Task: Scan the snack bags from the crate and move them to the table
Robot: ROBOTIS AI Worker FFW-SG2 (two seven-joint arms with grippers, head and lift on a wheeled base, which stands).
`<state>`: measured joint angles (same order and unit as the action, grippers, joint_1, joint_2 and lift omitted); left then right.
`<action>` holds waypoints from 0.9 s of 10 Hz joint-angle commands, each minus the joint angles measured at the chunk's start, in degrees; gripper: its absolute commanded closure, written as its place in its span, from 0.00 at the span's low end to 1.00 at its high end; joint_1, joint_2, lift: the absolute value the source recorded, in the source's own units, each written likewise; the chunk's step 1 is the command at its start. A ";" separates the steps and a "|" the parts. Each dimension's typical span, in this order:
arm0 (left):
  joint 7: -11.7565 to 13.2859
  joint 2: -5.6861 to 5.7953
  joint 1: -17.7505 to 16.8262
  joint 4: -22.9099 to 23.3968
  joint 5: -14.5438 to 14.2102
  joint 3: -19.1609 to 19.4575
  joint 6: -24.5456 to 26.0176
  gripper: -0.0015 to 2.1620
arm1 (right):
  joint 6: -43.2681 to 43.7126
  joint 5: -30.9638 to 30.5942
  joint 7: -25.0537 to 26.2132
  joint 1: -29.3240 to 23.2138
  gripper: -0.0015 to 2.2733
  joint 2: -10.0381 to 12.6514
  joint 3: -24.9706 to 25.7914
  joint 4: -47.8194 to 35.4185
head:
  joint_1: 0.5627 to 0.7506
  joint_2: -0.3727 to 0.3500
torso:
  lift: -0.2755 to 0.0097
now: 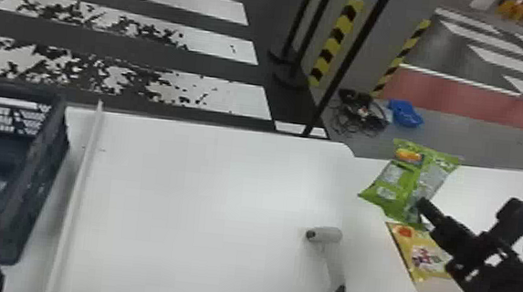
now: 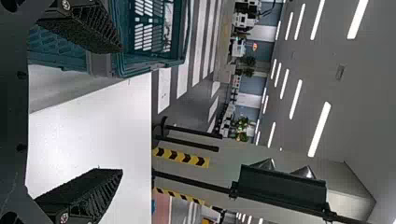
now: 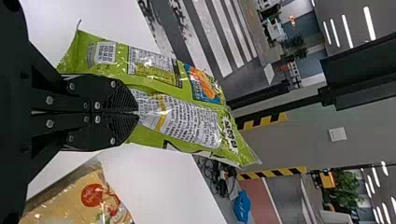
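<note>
In the head view, your right end effector [image 1: 422,206] has the green snack bag [image 1: 408,182] over the worktop [image 1: 206,188], near the yellow snack bag [image 1: 429,260], probably to set it down beside that one. The smooth grey scanner [image 1: 331,264], with a rounded head and slim handle, lies unheld on the worktop, likely so you can work hands-free. The rigid, lattice-sided crate [image 1: 50,159] is at your left.

In the left wrist view, your left end effector [image 2: 120,110] is released, its ridged pads wide apart beside the crate.

In the right wrist view, your right end effector is clenched on the green bag's glossy, creased film; that narrow pinch probably spares the puffed body. The yellow bag's crinkled film shines below.
</note>
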<state>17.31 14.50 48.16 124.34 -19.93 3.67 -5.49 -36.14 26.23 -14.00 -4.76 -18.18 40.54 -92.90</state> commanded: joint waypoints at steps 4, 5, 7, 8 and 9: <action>0.36 0.09 0.71 0.99 -0.99 1.78 0.18 0.04 | 16.49 -4.70 13.12 2.04 0.99 -3.18 -5.56 11.08 | 0.70 0.03 | 0.63; 0.36 0.18 0.71 0.99 -0.99 1.78 0.35 0.04 | 18.24 -6.19 16.99 2.83 0.99 -3.97 -6.88 13.63 | 0.70 0.03 | 0.63; 0.36 0.18 0.71 1.17 -0.99 1.78 0.35 0.04 | 21.76 -8.48 21.56 4.41 0.99 -5.20 -8.90 18.90 | 0.70 0.03 | 0.63; 0.36 0.18 0.71 1.35 -0.99 1.87 0.35 0.04 | 22.46 -8.65 22.88 5.29 0.99 -5.82 -9.69 21.36 | 0.70 0.03 | 0.63; 0.36 0.18 0.80 1.35 -0.99 1.87 0.35 0.04 | 22.11 -8.57 23.32 5.47 0.93 -5.90 -10.66 22.50 | 0.70 0.03 | 0.63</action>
<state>17.67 14.68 48.91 125.65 -20.92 5.52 -5.13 -13.92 17.71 9.40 0.50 -23.99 30.44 -71.14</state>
